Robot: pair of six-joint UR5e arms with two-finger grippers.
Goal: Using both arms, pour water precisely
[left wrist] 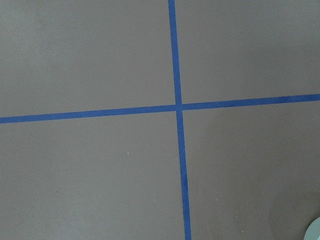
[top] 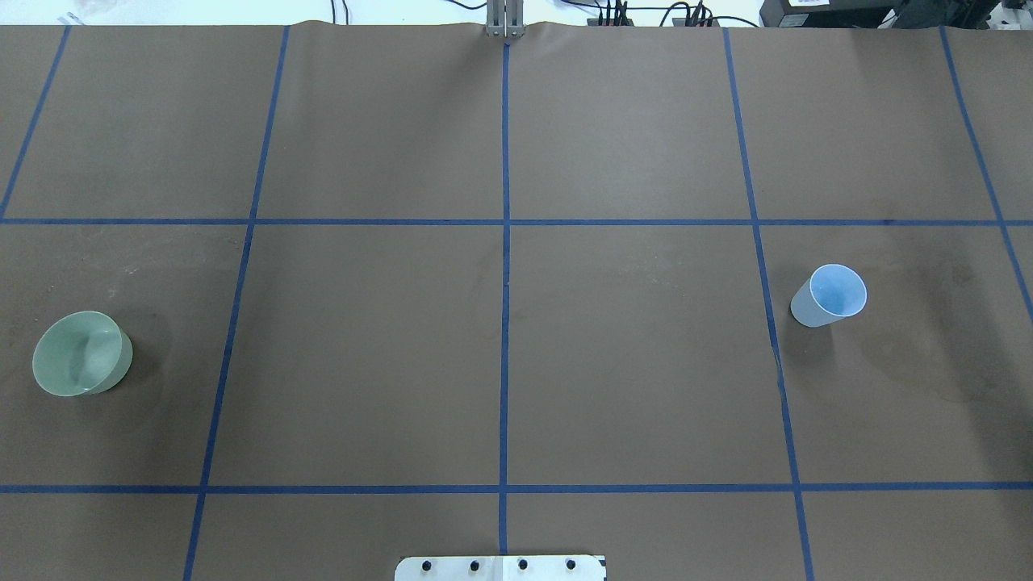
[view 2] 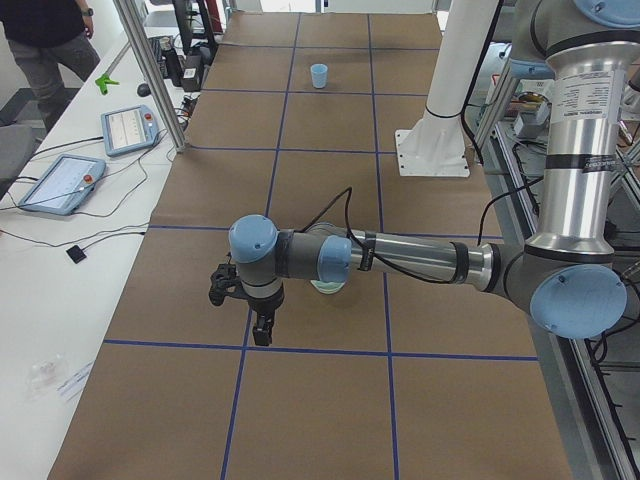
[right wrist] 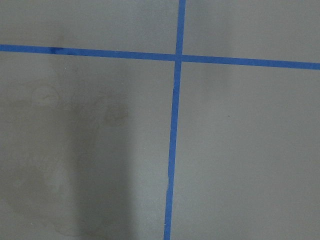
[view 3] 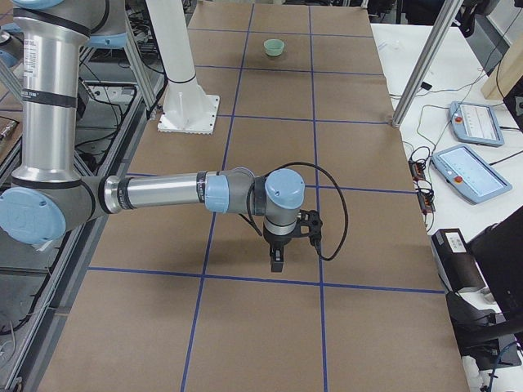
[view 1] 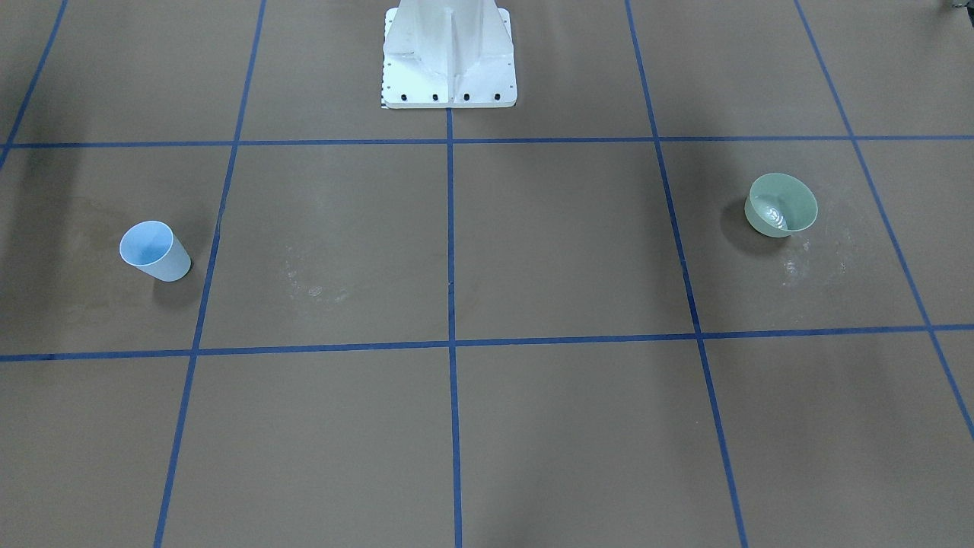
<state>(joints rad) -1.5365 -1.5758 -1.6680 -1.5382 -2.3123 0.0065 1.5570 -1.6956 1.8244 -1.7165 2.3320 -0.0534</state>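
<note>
Clear water (view 1: 771, 215) glints in green bowl (view 1: 797, 198).

Green bowl (view 2: 326, 290) largely hidden behind left arm (view 2: 420, 258), centre frame; pale rim (left wrist: 315, 231) cut by lower right corner, identity unclear; left tool (view 2: 262, 335) and right tool (view 3: 278, 261): open or shut cannot be told.

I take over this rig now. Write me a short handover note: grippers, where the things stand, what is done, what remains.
Left gripper: above the table near the green bowl, carrying nothing; open or shut cannot be told.
Right gripper: above the table, also empty; same doubt.
Blue cup: upright on the robot's right side; green bowl on its left.
Water: a glint in the bowl; cup's content unclear.
Done: nothing lifted. To do: grasp, then pour.
</note>
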